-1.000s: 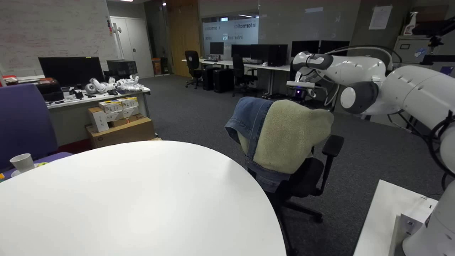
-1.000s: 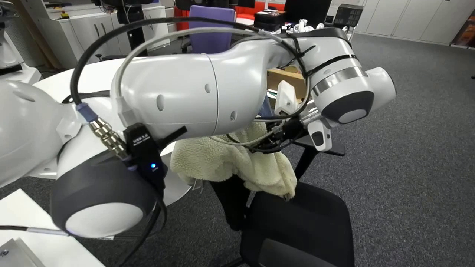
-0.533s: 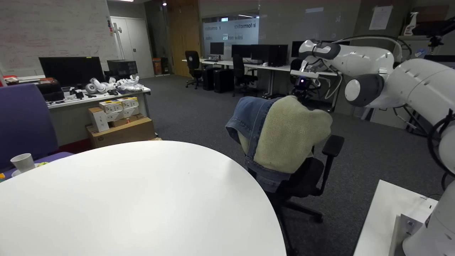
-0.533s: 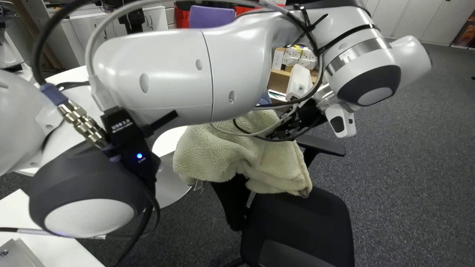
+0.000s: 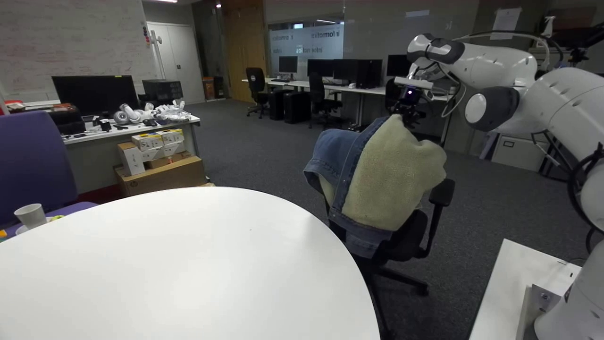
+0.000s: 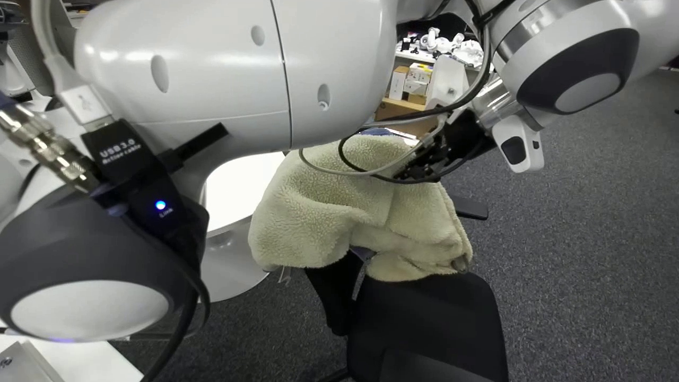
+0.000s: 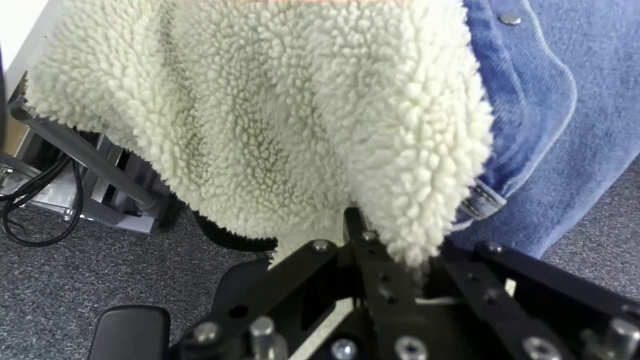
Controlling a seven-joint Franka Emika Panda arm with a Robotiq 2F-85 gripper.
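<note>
Standing in an exterior view is a round white table (image 5: 188, 264), with a black office chair (image 6: 429, 318) beside it; over the chair's back hangs a denim jacket (image 5: 391, 174), cream fleece lining (image 7: 270, 130) largely outward, one part standing in a peak; probably soft and limp, fairly light, hard to harm; fleece should grip well yet squash, denim likely stiffer; a bunched edge seems the surest hold; the wrist (image 6: 578, 58) stands higher than the jacket, the gripper (image 7: 400, 245) sloping down from it, clenched on a fold of fleece; fingers (image 7: 355, 226) flank the fold, one mostly hidden by pile; a metal button (image 7: 510, 19) on the denim lies well apart.
</note>
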